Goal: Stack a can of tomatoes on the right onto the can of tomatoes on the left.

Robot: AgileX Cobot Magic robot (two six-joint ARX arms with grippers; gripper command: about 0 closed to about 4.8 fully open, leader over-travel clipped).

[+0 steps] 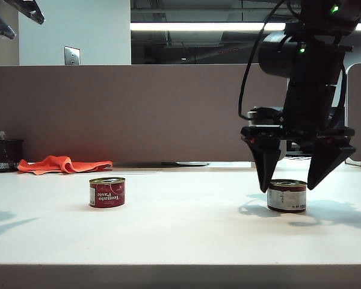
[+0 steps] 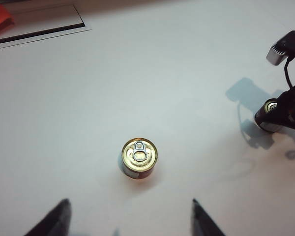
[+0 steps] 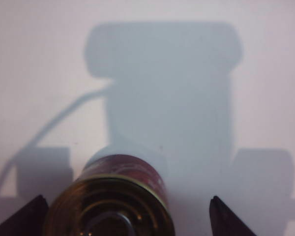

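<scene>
Nearest, the right can [image 3: 110, 196] sits upright on the table [image 1: 180, 235] between the spread fingers of the right gripper [image 1: 298, 177], off-centre; centre it, then close. Left gripper [image 2: 128, 216] hovers spread above the left can [image 1: 107, 192].

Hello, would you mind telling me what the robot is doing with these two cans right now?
It is stacking one tomato can on another. The right gripper is open and straddles the right can, one finger on either side, with nothing gripped yet. The left can stands upright on the table, untouched. The left gripper is open too, hanging above that can. An orange cloth lies at the back.
</scene>
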